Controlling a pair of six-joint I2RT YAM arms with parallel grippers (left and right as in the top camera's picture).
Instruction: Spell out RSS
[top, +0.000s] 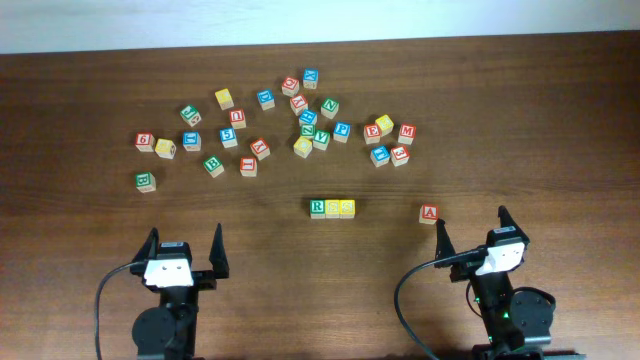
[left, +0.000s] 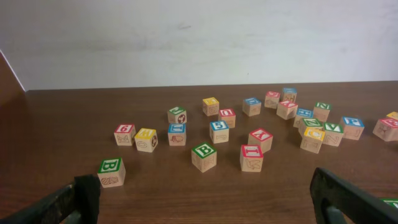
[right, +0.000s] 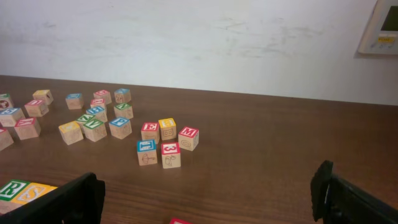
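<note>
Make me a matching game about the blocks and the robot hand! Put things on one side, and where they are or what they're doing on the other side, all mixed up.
Things:
1. R block
2. A block
3. left gripper

Places or states:
a. open, holding nothing
b. at the left end of the three-block row
c. sitting alone, close in front of the right gripper

Right pairs: 1-b, 2-c, 3-a.
</note>
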